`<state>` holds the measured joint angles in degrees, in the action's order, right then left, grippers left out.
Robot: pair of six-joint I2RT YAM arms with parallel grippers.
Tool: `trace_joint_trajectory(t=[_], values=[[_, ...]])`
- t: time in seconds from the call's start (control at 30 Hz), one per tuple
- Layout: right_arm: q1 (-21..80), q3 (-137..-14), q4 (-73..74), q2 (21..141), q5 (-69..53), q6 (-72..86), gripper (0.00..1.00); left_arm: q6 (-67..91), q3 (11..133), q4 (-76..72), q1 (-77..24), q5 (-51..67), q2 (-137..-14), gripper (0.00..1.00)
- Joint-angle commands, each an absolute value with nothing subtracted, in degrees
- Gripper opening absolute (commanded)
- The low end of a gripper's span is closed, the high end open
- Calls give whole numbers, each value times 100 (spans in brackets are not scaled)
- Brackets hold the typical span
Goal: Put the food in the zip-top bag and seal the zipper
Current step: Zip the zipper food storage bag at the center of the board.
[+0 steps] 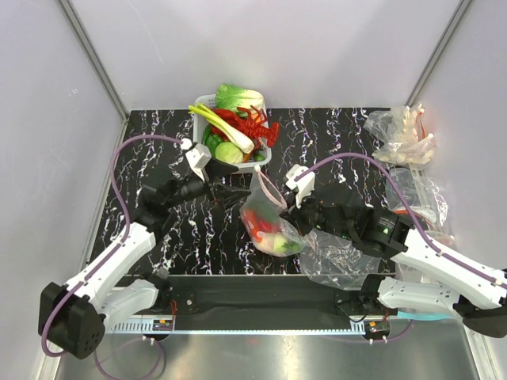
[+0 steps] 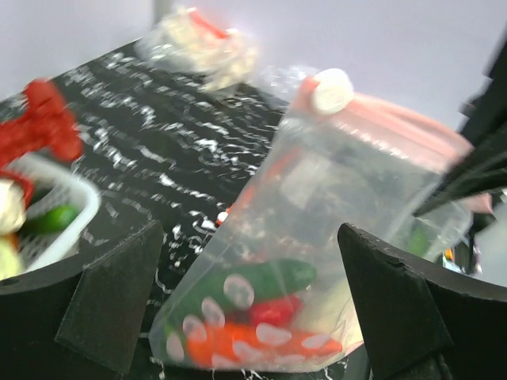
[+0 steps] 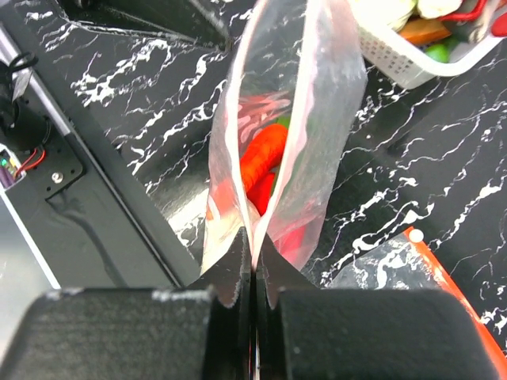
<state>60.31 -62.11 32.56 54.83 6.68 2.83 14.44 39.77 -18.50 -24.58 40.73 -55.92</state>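
On my right gripper [image 3: 253, 247] the pads [image 3: 230, 277] are matt black plastic, faintly grainy. The zip-top bag [image 3: 317, 111] is thin clear film, glossy and creased; its zipper [image 2: 396, 119] is smooth pink plastic. The food [image 2: 261, 279] inside shines like moulded plastic. The table [image 1: 341, 134] looks polished, black with white veining.

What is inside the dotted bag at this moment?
Inside the bag lie a green piece, a red piece and an orange-red piece, all at the bottom. The bag's print and creases cover parts of them, but a further, pale yellow-green piece shows too.
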Motion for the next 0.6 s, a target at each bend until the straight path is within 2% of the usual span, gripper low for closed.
trace_joint_trajectory(t=[0.0, 0.17, 0.27, 0.37, 0.43, 0.57], values=[[5985, -6328, 3217, 5502, 326, 211, 0, 906, 4279, -2718, -2426, 5255, -5791, 99], [5977, -6275, 3199, 5458, 36, 88, 0, -113, 5000, -1559, -2434, 5861, -6291, 99], [5959, -6293, 3190, 5449, 18, 36, 0, -342, 5299, -1267, -2426, 6265, -6555, 96], [5959, -6337, 3217, 5449, -122, 26, 0, -413, 5466, -1152, -2435, 6766, -6784, 89], [5959, -6337, 3208, 5458, -114, 26, 0, -448, 5511, -1108, -2426, 6951, -6873, 77], [5968, -6354, 3217, 5449, -193, -122, 0, -615, 5449, -1107, -2435, 6943, -6943, 71]])
